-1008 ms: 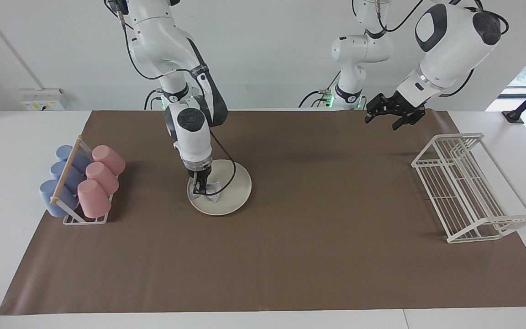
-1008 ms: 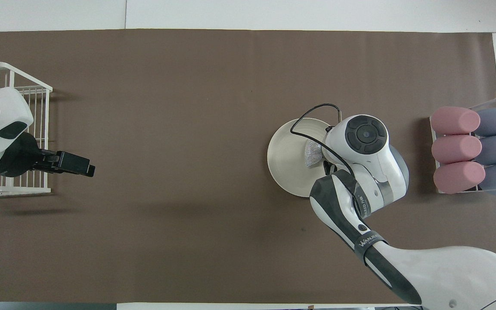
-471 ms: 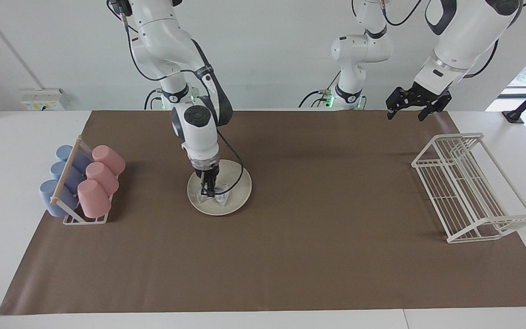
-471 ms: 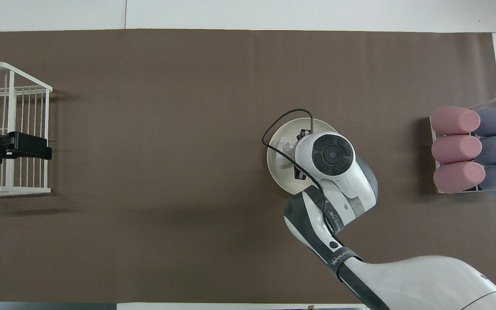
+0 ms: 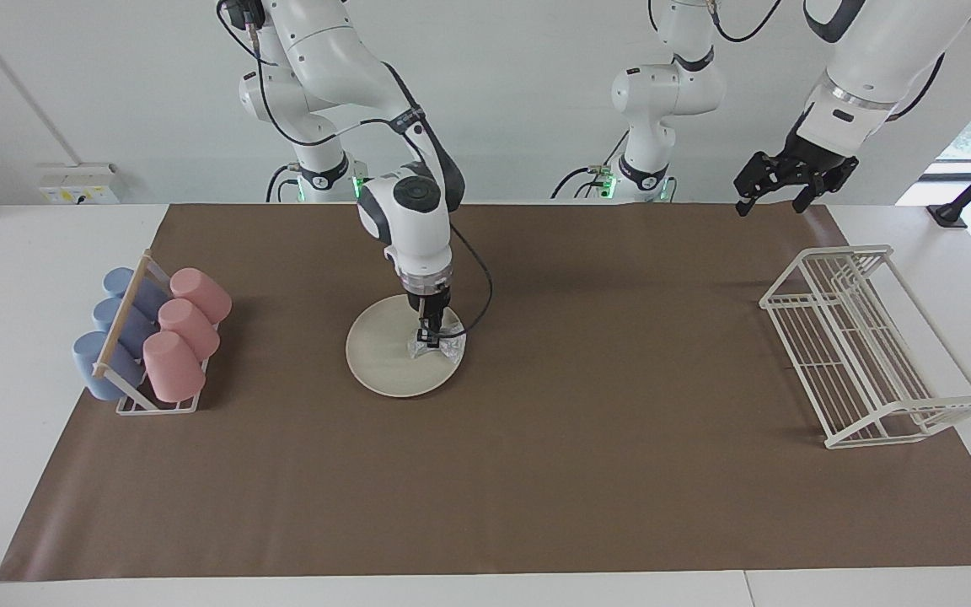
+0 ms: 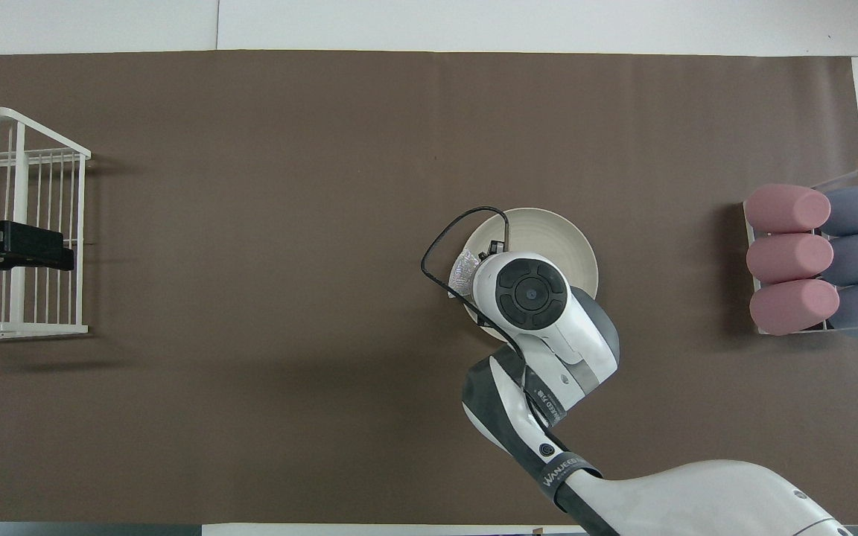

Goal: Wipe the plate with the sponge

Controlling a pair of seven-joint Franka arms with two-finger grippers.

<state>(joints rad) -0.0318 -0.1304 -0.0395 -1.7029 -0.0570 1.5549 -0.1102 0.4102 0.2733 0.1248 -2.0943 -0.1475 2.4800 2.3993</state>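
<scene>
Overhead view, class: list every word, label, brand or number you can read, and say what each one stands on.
"WANUEE", roughly; the last letters run off: on the dark band round the right arm's forearm.
Small white lettering on the grey band nearer the right arm's wrist: too blurred to read.
Nothing readable on the plate, the cups or the wire rack.
</scene>
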